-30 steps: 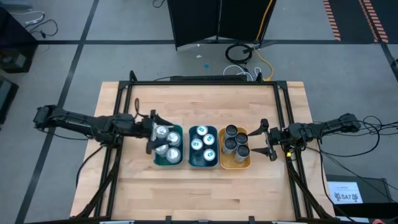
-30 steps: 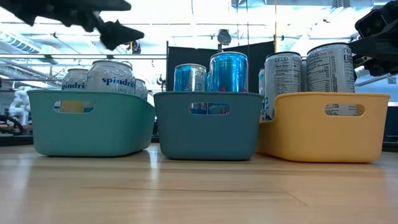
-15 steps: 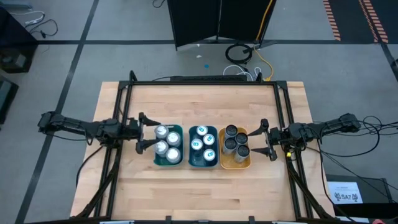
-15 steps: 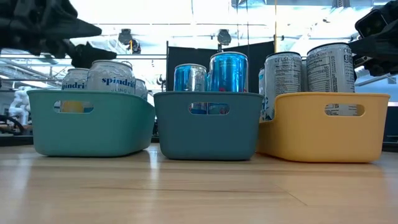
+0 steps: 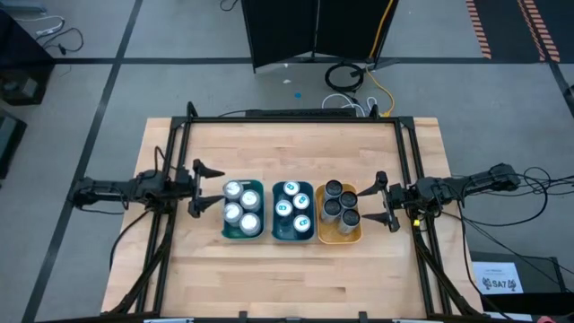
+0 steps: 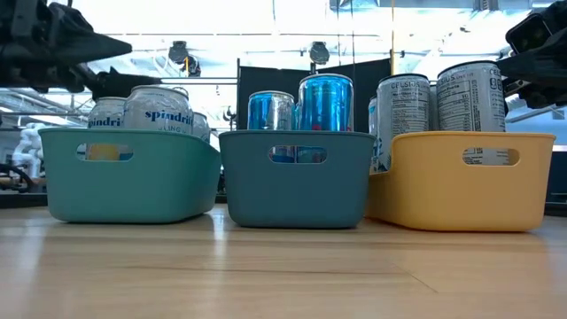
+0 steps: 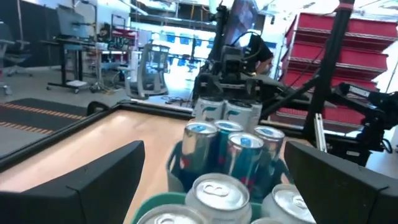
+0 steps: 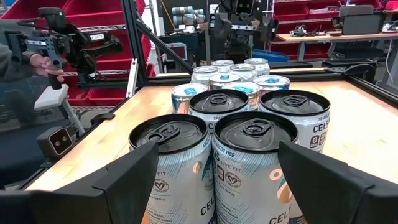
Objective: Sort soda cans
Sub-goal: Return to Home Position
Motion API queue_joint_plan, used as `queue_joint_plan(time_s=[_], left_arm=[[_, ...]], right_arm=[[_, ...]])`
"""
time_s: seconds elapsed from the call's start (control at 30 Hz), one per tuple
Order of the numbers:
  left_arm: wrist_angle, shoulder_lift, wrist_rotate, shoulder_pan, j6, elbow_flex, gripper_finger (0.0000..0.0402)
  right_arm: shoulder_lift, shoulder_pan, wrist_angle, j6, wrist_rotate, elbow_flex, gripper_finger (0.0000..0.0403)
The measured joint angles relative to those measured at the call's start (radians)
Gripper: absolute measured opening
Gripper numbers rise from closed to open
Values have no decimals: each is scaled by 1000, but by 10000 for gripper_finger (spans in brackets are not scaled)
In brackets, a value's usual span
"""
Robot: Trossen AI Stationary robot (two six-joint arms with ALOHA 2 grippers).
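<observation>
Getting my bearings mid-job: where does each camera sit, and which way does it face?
High: overhead, looking straight down on table and cans; left pincer and right pincer open either side.
Low: table height, level at green bin, blue bin, yellow bin; left arm, right arm in top corners.
Left wrist: faces over cans toward right arm; own fingers frame it.
Right wrist: faces opposite, toward left arm; own fingers frame it.
Shared: wrist views see the same cans from opposite ends.

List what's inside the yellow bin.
Four dark-topped soda cans stand upright in the yellow bin, packed together. They cover part of the bin's floor, so anything beneath them cannot be seen.
</observation>
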Motion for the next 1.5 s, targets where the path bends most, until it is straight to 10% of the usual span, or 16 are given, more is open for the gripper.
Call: queue_joint_plan(time_s=[1.5], left_arm=[[-62, -7, 48, 16, 97, -2, 393]], right_arm=[[5, 0, 0, 0, 0, 0, 322]])
